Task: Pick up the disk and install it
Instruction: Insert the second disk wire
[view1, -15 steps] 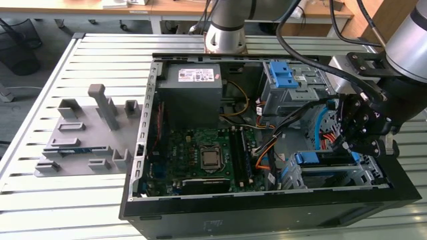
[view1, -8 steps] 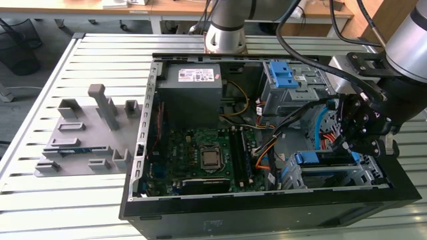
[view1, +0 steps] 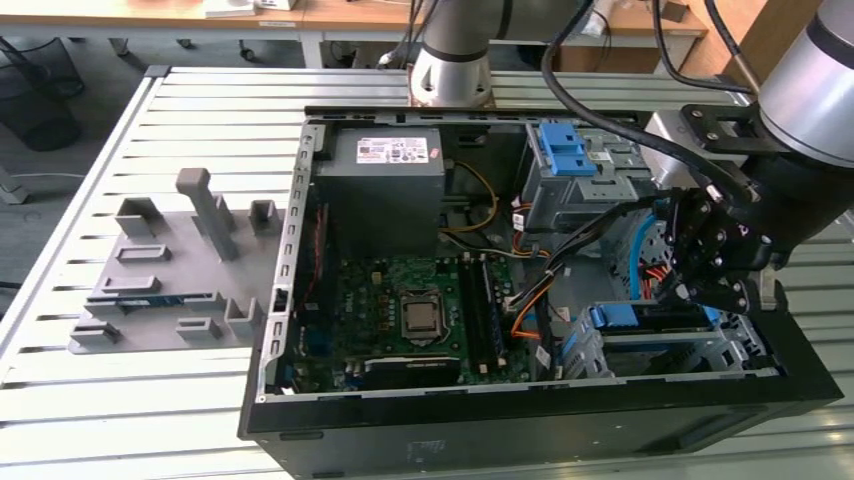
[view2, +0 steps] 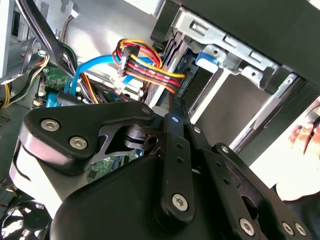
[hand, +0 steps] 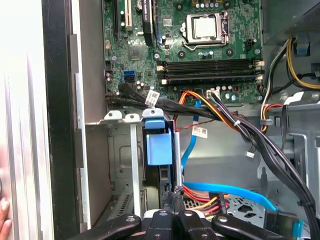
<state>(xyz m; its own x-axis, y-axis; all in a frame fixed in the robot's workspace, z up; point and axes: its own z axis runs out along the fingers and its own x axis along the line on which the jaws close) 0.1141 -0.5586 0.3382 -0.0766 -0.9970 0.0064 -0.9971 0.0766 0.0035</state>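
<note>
— Whereabouts of the disk (view1: 651, 318)?
— Lower right of the exterior view, standing on edge in the drive cage of the open computer case (view1: 286, 300), blue carrier frame facing up. Seen in both wrist views too (hand: 157, 145) (view2: 205, 58), slotted between the metal rails.
— And the gripper (view1: 710, 298)?
— Right over that cage, just beside the disk's end; contact impossible to confirm. Fingers (hand: 172, 194) pinched together, nothing seen between them.
— Nearby?
— Motherboard (view1: 400, 310) towards the exterior view's left, grey power-supply box (view1: 387, 180) above it in the frame, a bundle of orange and red cables (hand: 210, 102) running past the cage, grey fixture (view1: 174, 270) outside the case on the slatted table (view1: 80, 420).
</note>
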